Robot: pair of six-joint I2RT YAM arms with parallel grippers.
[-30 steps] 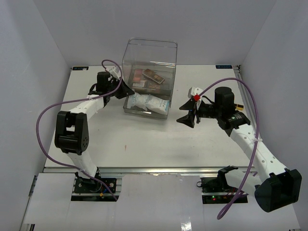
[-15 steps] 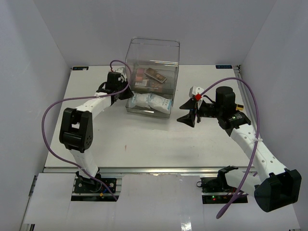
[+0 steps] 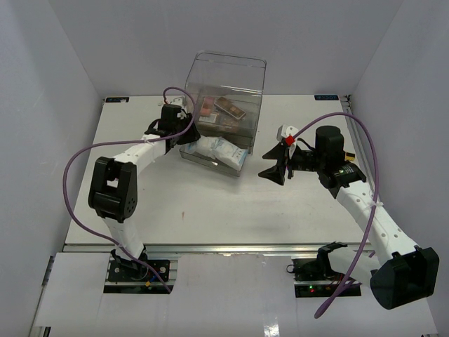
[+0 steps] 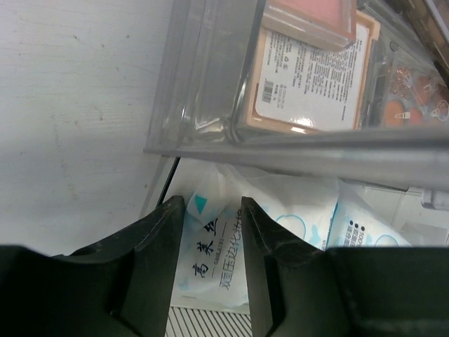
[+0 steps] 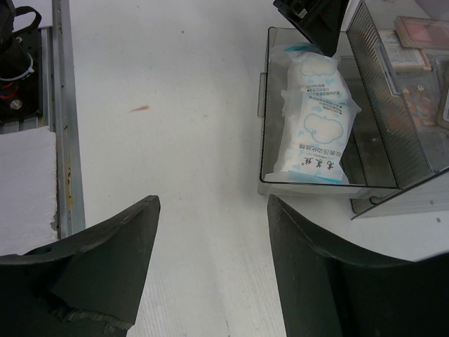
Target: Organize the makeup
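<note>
Two white-and-blue packets [image 3: 219, 149] lie side by side in the pulled-out lower drawer [image 3: 208, 161] of the clear plastic box [image 3: 228, 77]. Pink, brown and orange palettes [image 3: 217, 112] lie in the level above. My left gripper [image 3: 188, 130] is at the drawer's left end. In the left wrist view it [image 4: 208, 232] stands narrowly open over the near packet [image 4: 210, 263], under the orange palette [image 4: 316, 70]. My right gripper [image 3: 272, 167] is wide open and empty, to the right of the box. The right wrist view [image 5: 212, 203] shows the packets [image 5: 316, 119] and the drawer [image 5: 309, 188].
The white table is walled on three sides. A metal rail [image 5: 62, 105] runs along its near edge. A small red mark [image 5: 139, 108] is on the table in front of the box. The left arm's purple cable [image 3: 77, 165] loops at the left.
My left gripper has moved right to the box's left side and over the drawer's end. The box has shifted slightly right and turned. The right arm has not moved.
</note>
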